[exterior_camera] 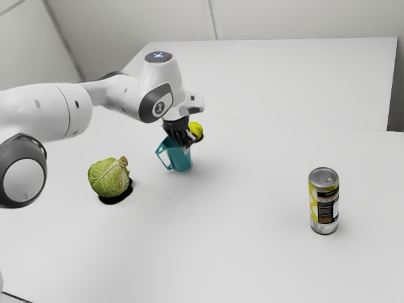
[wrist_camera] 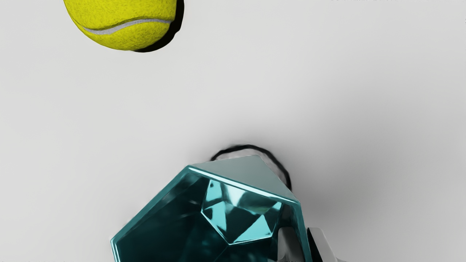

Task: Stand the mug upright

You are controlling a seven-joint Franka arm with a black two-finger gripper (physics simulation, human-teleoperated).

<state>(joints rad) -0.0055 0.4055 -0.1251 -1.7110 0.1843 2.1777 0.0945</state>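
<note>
On the white table [exterior_camera: 252,259], a cabbage [exterior_camera: 108,178] lies to the exterior view's left of the teal mug [exterior_camera: 181,161], a can [exterior_camera: 324,205] well to its right, the mug mouth-up between them, its wall pinched in the gripper's [exterior_camera: 186,147] narrowly parted jaws, a tennis ball [exterior_camera: 196,130] nearby.

The exterior view looks down from beside the arm [exterior_camera: 47,112], well back; the wrist view faces down, apparently steeply, close over the mug [wrist_camera: 214,214] and tennis ball [wrist_camera: 125,18] both share.
</note>
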